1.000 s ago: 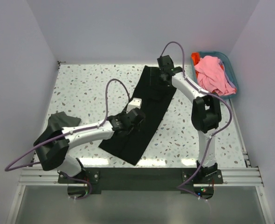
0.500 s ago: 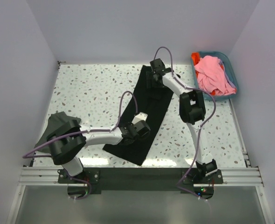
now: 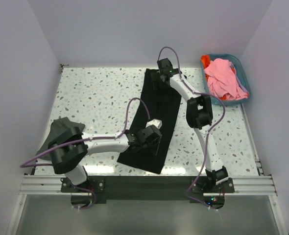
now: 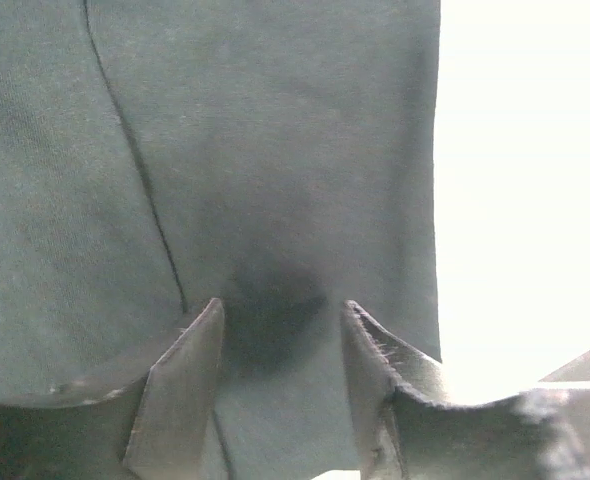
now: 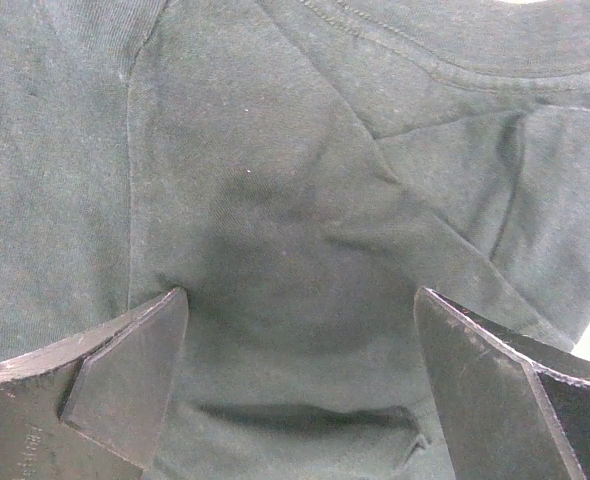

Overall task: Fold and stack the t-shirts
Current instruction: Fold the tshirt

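Note:
The large black t-shirt (image 3: 162, 110) lies as a long folded strip running from the far middle of the table to the near edge. My left gripper (image 3: 151, 138) is open and low over its near part, fingers (image 4: 187, 380) on the fabric (image 4: 275, 150) by its right edge. My right gripper (image 3: 163, 75) is open wide over the far end, above the sleeve and collar seams (image 5: 305, 200). A dark grey t-shirt (image 3: 61, 128) lies folded at the left. Pink (image 3: 224, 78) and orange-red (image 3: 205, 61) t-shirts are heaped in the basket.
The teal plastic basket (image 3: 242, 66) stands at the far right corner. White walls close in the speckled table (image 3: 95, 93) on three sides. My left arm stretches across the near left of the table.
The near end of the black t-shirt has swung right and the strip now lies straighter. My right gripper moved left; my left gripper moved right and nearer.

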{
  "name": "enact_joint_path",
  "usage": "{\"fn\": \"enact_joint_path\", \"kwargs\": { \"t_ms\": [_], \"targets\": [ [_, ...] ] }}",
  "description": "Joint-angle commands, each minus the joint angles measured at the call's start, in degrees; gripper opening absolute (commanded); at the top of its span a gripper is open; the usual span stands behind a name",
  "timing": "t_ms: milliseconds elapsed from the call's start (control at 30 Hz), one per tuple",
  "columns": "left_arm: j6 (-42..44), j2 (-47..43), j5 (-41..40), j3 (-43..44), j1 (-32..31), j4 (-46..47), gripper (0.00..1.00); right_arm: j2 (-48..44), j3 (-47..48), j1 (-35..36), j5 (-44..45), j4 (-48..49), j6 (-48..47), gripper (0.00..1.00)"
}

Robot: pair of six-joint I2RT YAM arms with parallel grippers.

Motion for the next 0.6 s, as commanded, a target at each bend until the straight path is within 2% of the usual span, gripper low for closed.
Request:
{"fn": "enact_joint_path", "kwargs": {
  "t_ms": [0, 67, 133, 167, 200, 233, 267, 300, 333, 367, 400, 433, 467, 567],
  "targets": [
    [-0.3, -8.7, -1.0, 3.4, -0.1, 0.4, 0.57, -8.6, 1.7, -0.5, 0.3, -0.4, 0.6, 0.99],
    [-0.1, -12.1, -4.2, 4.3, 0.7, -3.8, 0.60, -14.1, -2.5, -0.6, 1.2, -1.0, 4.0, 0.99],
    [-2.1, -18.4, -8.5, 2.7, 2.4, -6.5, 0.61, -23.7, -8.1, -0.3, 0.2, -1.6, 8.2, 0.99],
    [-3.3, -20.6, -9.6, 0.0, 3.1, -7.6, 0.61, -27.3, -17.3, 0.0, -0.5, -1.3, 10.0, 0.99],
    [-4.5, -24.8, -11.4, -1.6, 3.9, -8.4, 0.60, -36.5, -23.3, 0.8, -0.5, 1.7, 11.4, 0.99],
    [-6.4, -26.6, -11.8, -3.4, 5.2, -9.1, 0.60, -40.8, -29.8, 1.7, -0.2, 3.7, 13.7, 0.99],
    [-7.0, -28.4, -12.0, -5.2, 5.8, -9.9, 0.59, -45.8, -42.2, 4.3, 0.2, 5.8, 14.8, 0.99],
    [-7.8, -31.1, -12.7, -8.4, 6.0, -10.3, 0.59, -49.9, -48.0, 5.8, 0.7, 7.7, 16.3, 0.99],
    [-9.7, -32.1, -13.3, -9.7, 6.1, -11.0, 0.58, -58.0, -53.7, 8.3, -0.1, 9.9, 20.4, 0.95],
    [-10.6, -33.0, -13.9, -12.1, 6.2, -12.9, 0.58, -61.9, -64.7, 9.5, -1.4, 11.7, 22.4, 0.91],
    [-11.8, -34.3, -14.8, -13.1, 6.2, -14.0, 0.57, -65.5, -69.9, 11.2, -1.8, 13.6, 24.5, 0.88],
    [-15.1, -34.8, -15.3, -14.2, 6.1, -15.3, 0.57, -73.1, -74.7, 13.0, -1.3, 14.3, 28.6, 0.85],
    [-16.8, -36.1, -15.8, -16.5, 6.0, -17.6, 0.57, -76.1, -82.4, 17.4, -1.3, 14.3, 30.2, 0.84],
    [-22.7, -38.2, -16.2, -21.6, 5.9, -20.1, 0.58, -87.0, -92.9, 23.1, -3.7, 10.4, 37.5, 0.82]
  ]
}}
